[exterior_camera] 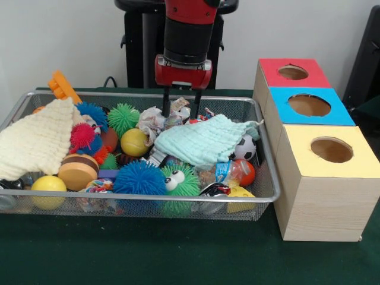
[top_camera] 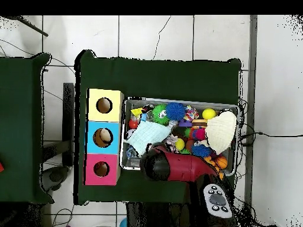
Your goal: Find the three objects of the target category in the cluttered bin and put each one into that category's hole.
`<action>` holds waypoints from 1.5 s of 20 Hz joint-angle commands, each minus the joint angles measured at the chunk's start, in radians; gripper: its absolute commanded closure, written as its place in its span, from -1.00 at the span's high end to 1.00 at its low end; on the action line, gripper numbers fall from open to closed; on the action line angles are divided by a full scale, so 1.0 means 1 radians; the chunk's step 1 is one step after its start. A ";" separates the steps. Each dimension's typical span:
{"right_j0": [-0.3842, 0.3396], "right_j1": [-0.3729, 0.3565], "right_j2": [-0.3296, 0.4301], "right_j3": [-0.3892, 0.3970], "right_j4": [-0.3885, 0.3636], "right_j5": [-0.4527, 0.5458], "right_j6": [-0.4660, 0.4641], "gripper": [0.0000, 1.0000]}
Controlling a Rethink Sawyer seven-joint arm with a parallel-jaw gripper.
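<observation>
Your bin [exterior_camera: 261, 151] is a silver wire mesh basket sitting on the green surface [exterior_camera: 178, 255], and it's packed. On one side there's a cream waffle cloth [exterior_camera: 35, 139] draped over the rim, and near the middle a mint green cloth [exterior_camera: 202, 142] lies spread across the pile. Between them you've got spiky rubber balls: a green one [exterior_camera: 123, 117], a pink one [exterior_camera: 82, 136], a big blue one [exterior_camera: 139, 178] up front, and a green one with googly eyes [exterior_camera: 178, 181] right beside it. There's also a smooth yellow ball [exterior_camera: 135, 142], another yellow ball [exterior_camera: 48, 190] at the front corner, a little soccer ball [exterior_camera: 244, 147] poking out from under the mint cloth, a crumpled paper wad [exterior_camera: 153, 122], and an orange plastic piece [exterior_camera: 62, 86] sticking up at the back corner.

Your end effector [exterior_camera: 181, 101] hangs over the back-middle of the bin, two thin black fingers [exterior_camera: 165, 102] pointing straight down with a gap between them, nothing held. The tips sit just above the paper wad and the back edge of the mint cloth. The spiky balls are off to one side of it, the soccer ball to the other.

Next to the bin is the wooden box row with a red hole [exterior_camera: 293, 72], a blue hole [exterior_camera: 309, 105] and a yellow hole [exterior_camera: 331, 149]. In the overhead view something pale shows inside the blue one.
</observation>
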 commanded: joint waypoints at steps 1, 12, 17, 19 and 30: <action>-0.005 0.092 -0.017 -0.060 0.021 -0.071 0.185 1.00; 0.073 0.052 -0.016 -0.042 0.127 -0.025 0.232 1.00; 0.094 0.048 -0.017 -0.045 0.174 -0.011 0.230 1.00; 0.099 0.051 -0.020 -0.053 0.190 -0.005 0.223 1.00; 0.088 0.108 -0.029 -0.078 0.201 -0.061 0.187 1.00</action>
